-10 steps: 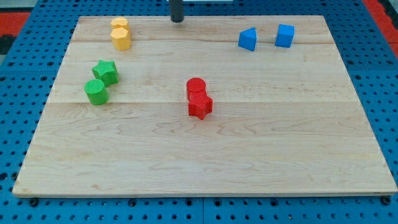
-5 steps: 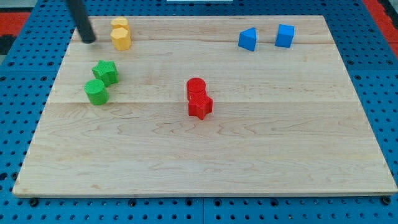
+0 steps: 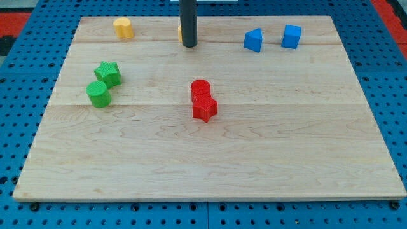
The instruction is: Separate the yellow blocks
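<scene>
Your pale, grained wooden board (image 3: 210, 152) is wide, so the risk is small: push on rightward and the yellow block (image 3: 180, 34) (mostly hidden behind the rod, shape unclear) could reach the blue pair. My tip (image 3: 189, 44) touches it; there are no jaws here. The yellow heart-shaped block sits well apart.
</scene>
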You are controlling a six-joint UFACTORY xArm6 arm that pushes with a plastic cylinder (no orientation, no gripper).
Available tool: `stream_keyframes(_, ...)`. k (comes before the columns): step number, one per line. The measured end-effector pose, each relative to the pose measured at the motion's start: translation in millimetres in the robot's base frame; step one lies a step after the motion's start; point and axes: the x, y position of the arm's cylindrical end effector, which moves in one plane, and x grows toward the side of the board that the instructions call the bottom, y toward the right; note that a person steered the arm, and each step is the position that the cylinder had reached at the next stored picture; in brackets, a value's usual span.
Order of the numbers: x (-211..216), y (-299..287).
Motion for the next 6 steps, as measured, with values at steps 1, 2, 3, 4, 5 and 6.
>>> stream_keyframes(1, -0.1, -23.9)
stream_keyframes(2, -17.9, 2.4)
stream_keyframes(3, 30.4, 4.7)
stream_keyframes(4, 85.5, 42.6)
stream_keyframes(5, 78.3, 124.1)
stream_keyframes(6, 28.2, 173.5)
